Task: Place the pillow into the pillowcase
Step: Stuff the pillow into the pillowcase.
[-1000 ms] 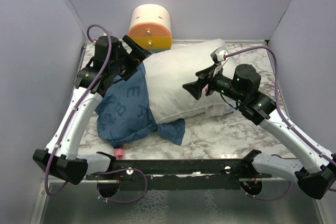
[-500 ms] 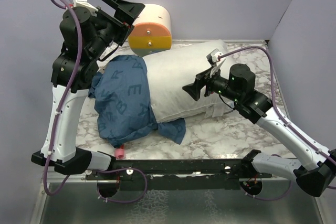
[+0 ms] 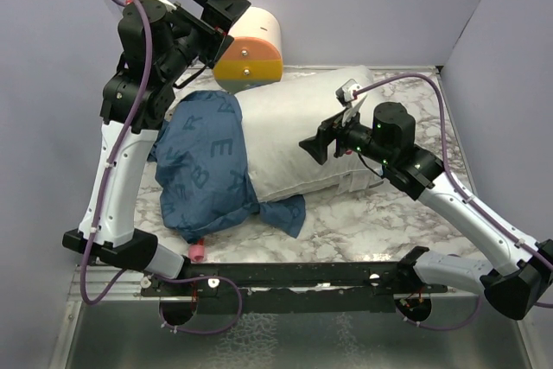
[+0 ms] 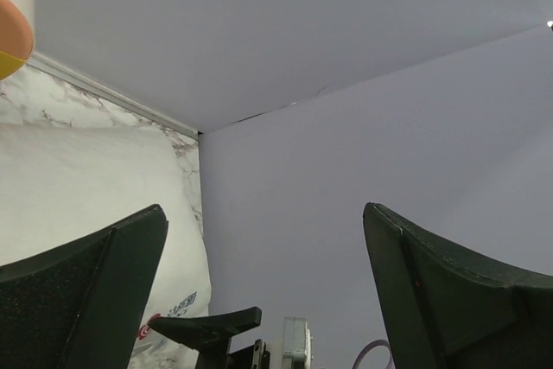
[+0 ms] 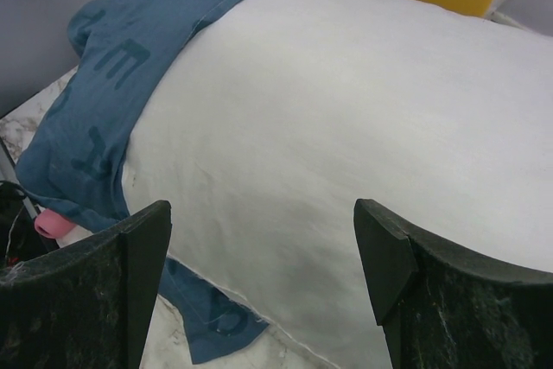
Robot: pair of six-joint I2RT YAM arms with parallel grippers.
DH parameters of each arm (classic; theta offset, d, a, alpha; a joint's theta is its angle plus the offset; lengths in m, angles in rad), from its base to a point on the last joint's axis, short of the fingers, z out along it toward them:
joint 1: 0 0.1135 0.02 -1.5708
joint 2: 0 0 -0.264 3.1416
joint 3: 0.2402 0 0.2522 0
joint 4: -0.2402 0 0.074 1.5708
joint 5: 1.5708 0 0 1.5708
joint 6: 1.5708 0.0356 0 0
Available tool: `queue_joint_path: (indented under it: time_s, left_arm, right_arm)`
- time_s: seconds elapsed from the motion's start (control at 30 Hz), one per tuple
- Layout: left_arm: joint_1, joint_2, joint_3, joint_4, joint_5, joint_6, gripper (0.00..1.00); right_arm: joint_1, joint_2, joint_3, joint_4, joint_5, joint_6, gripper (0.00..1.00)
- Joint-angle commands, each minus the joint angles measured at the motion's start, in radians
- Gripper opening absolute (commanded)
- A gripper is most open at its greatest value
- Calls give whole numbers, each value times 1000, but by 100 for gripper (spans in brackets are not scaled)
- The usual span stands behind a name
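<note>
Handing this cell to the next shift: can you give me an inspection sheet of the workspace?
Surface: marble-patterned table, no spills seen.
Job's things: pillow lying across the table, left end covered by the pillowcase, the rest bare.
Clutter: cream-and-orange cylinder behind the pillow; small pink object by the pillowcase's near edge.
Grippers: left gripper raised, open, empty; right gripper open over the pillow, empty.
Cables: purple cable along each arm.
Surroundings: plain walls on three sides.

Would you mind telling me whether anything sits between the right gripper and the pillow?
Nothing visible does: the open right gripper hangs just above bare pillow, and the pillowcase covers only the pillow's left end.
</note>
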Motion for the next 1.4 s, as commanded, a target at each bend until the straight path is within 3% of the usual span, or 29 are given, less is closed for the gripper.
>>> queue_joint_path:
  time_s: [0.0, 0.23, 0.47, 1.37]
  left_arm:
    - [-26, -10, 59, 18, 9, -14, 99]
    - [-62, -64, 30, 49, -75, 12, 99]
    - [-97, -32, 80, 3, -66, 0, 99]
    - [-112, -80, 29, 57, -100, 6, 99]
  right_arm:
    - [-11, -28, 12, -16, -4, -16, 86]
    - [-12, -44, 1, -25, -7, -5, 86]
    - [-13, -62, -7, -29, -2, 6, 86]
    - [-14, -93, -28, -55, 21, 13, 86]
